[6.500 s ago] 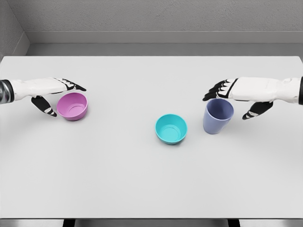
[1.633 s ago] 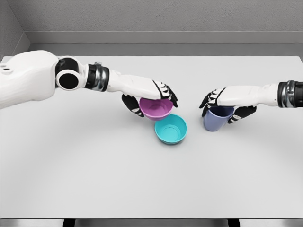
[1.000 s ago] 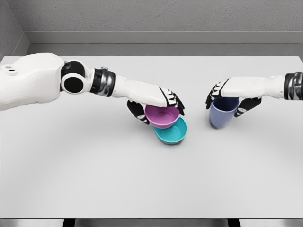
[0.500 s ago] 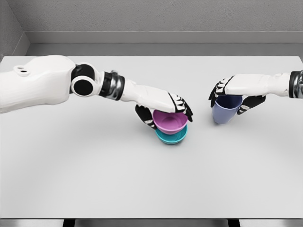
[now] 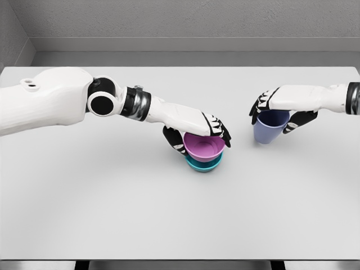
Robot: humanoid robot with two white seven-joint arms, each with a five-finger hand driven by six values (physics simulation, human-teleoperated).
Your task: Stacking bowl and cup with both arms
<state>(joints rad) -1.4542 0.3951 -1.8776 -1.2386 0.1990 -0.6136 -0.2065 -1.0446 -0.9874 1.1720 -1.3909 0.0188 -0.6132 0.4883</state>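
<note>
1. Since 0.5 s ago: pink bowl has dropped lower into teal bowl; only the teal rim and lower wall show beneath it. Purple cup has shifted slightly up and right.
2. L hand: fingers over the pink bowl's far rim, thumb on its left wall, grasping it.
3. R hand: fingers wrapped around the purple cup at rim level, grasping it; cup upright, well apart from the bowls, to their right.
4. Cup contact w/ white table: cannot tell.
5. Bowls sit near table centre.
</note>
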